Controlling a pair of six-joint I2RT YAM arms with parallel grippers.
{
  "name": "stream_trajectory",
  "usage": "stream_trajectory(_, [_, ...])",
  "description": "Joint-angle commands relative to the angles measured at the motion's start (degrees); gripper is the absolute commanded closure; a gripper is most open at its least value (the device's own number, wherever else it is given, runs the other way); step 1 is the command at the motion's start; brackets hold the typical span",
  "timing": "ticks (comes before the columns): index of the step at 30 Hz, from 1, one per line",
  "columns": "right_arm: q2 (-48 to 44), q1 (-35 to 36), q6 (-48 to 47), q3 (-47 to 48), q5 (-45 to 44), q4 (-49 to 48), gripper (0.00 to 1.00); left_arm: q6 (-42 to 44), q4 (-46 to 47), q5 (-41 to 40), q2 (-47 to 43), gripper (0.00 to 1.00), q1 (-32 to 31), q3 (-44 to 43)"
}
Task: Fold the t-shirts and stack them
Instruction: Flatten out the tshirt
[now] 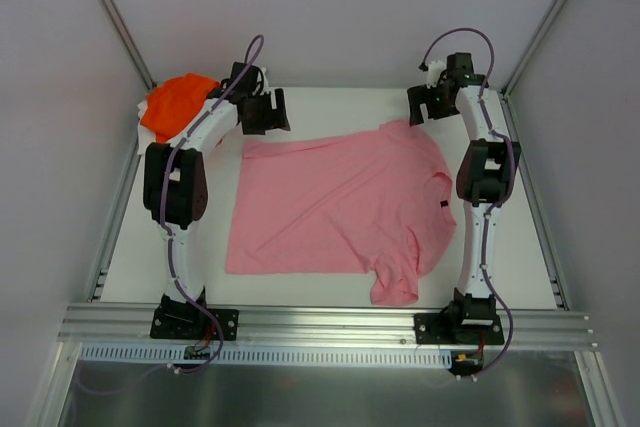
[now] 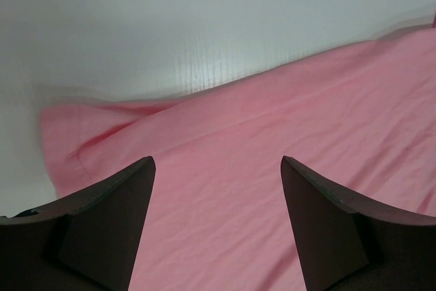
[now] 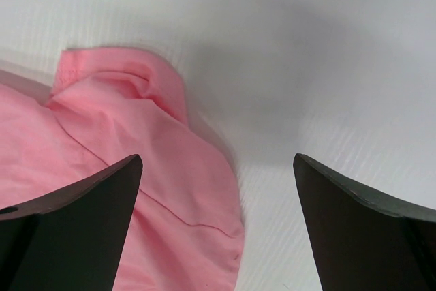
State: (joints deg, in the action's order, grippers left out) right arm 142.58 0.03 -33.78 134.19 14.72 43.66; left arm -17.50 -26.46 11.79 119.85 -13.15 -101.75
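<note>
Hazards, item by item, as I am reading them from the console.

Item one, pink t-shirt (image 1: 330, 202): lying spread across the middle of the surface (image 1: 520, 267), collar pointing right, hem pointing left, near sleeve rumpling toward the near edge.

Item two, orange t-shirt (image 1: 175, 102): sitting in a heap at the far left corner, just beside the left arm (image 1: 175, 182) and partly hiding behind it. I am judging that a sweep of that arm is risking a snag, dragging it onto the pink one.

Item three, left jaws: standing wide and empty, hovering over the far left hem corner. The cloth is showing a doubled ridge there. I am expecting a shallow pinch to be taking only the top layer, leaving the shirt opening like a bag on the lift.

Item four, right jaws: gaping fully, holding nothing, hanging over the far sleeve. In the right wrist view the sleeve is lying toward the left of the gap only, with bare surface filling the rest. Closing from here is risking a grip on the bunched cuff alone, or on nothing.

Item five, paired lift: if one side is catching and the other missing, I am expecting the cloth to be skewing and the fold running crooked.

Item six, height: the left wrist view is smearing along the cloth edge, so I am not judging how high those jaws are hanging.
</note>
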Motion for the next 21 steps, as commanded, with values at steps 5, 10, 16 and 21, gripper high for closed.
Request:
stream_trajectory(5, [1.38,0.23,2.23,3.01,3.73,-1.56,0.01,0.80,-0.70,-1.42,-5.59,0.24,-0.39,2.61])
stream_trajectory(10, [2.08,0.23,3.01,3.27,5.58,-1.82,0.00,0.97,-1.05,-1.60,-5.68,0.24,-0.39,2.35])
stream_trajectory(16, [2.87,0.23,4.51,2.92,7.43,-1.91,0.01,0.89,-1.58,-1.51,-5.33,0.24,-0.30,1.56])
stream_trajectory(21, [3.40,0.23,5.74,2.30,9.10,-1.91,0.04,1.32,-2.28,-1.60,-4.98,0.24,-0.30,0.42])
